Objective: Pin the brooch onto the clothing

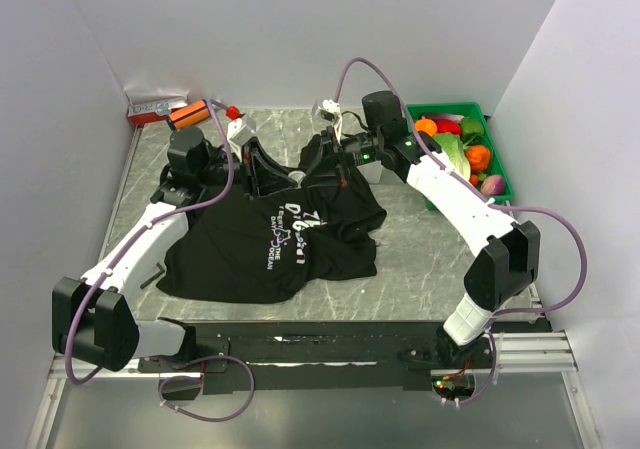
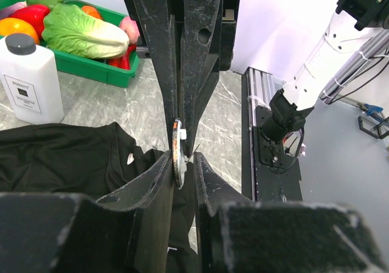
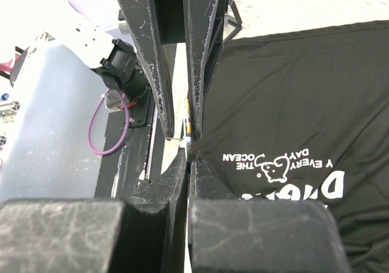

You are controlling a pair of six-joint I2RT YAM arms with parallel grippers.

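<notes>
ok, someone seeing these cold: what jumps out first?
The black T-shirt with white lettering lies crumpled mid-table, with the left hand and right hand meeting fingertip to fingertip over its far edge. Between them a small round brooch stands edge-on in the right hand's grip, and the left hand is slightly open around it. After that comes the green bin of bright vegetables in the far right corner.

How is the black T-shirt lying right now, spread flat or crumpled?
Crumpled: the T-shirt lies in folds on the table, its top edge bunched up and the lettering creased.
</notes>
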